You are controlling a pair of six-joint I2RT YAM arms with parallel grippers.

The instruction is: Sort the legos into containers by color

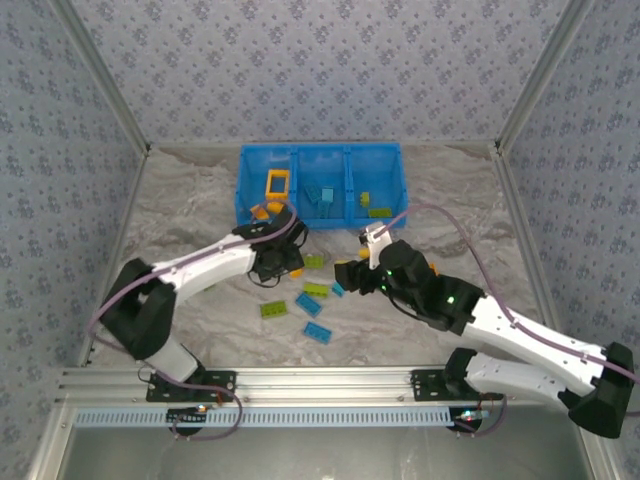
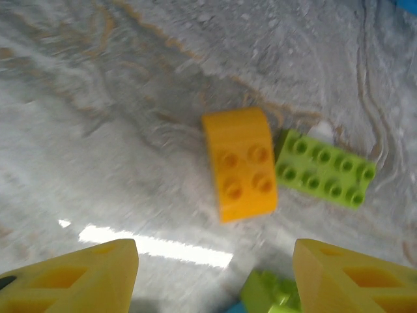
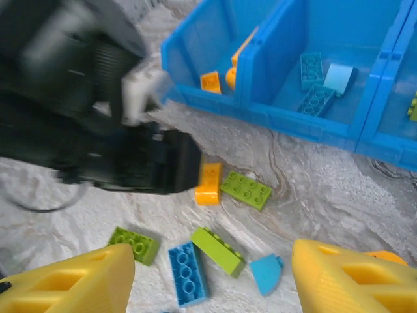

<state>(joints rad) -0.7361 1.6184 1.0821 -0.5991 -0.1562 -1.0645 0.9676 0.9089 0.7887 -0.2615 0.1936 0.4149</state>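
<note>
Left gripper [image 2: 215, 282]: jaws spread wide, nothing held, above the table [image 2: 117, 117].
Orange brick [image 2: 240, 164]: flat on the table, studs up, ahead of the left fingertips and about midway between them, not touched by them.
Green brick [image 2: 324, 168]: just beside the orange brick, on its right side.
Right gripper [image 3: 212, 280]: jaws wide apart, empty.
Blue brick [image 3: 189, 274]: on the table under the gap of the right gripper, next to a green bar [image 3: 217, 251] and a pale blue piece [image 3: 267, 272].
Bin [image 1: 243, 190]: at the far side of the table, 3 compartments.
Left compartment: orange frame [image 1: 278, 183] and orange bricks.
Middle compartment: blue bricks [image 1: 322, 197].
Right compartment: green bricks [image 1: 378, 211].
</note>
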